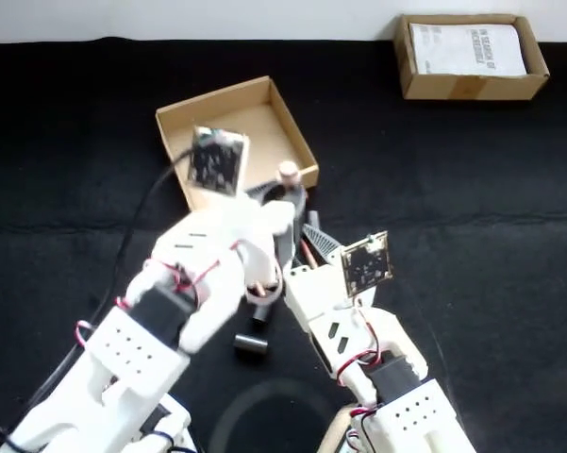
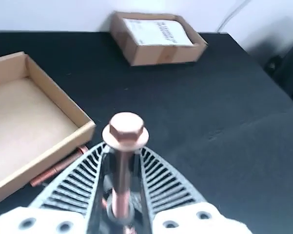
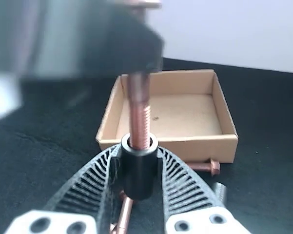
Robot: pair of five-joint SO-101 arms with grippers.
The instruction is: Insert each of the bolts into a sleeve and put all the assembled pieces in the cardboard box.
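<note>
My left gripper [image 2: 123, 148] is shut on a copper bolt [image 2: 125, 130], held upright with its hex head up. Directly below, my right gripper [image 3: 139, 156] is shut on a black sleeve [image 3: 139, 170], and the bolt's threaded tip [image 3: 139, 117] sits in the sleeve's mouth. In the high view both grippers meet just in front of the open cardboard box [image 1: 175, 118], with the bolt head [image 1: 288, 172] near the box's front right corner. The box looks empty. A loose bolt [image 3: 207, 166] lies against the box's front wall, and a spare sleeve [image 1: 250, 344] lies on the mat between the arms.
A second, shallow cardboard box [image 1: 472, 58] holding a printed sheet stands at the far right by the wall. Another sleeve [image 3: 220, 191] and a bolt [image 3: 124, 214] lie close under my right gripper. Black cloth covers the table.
</note>
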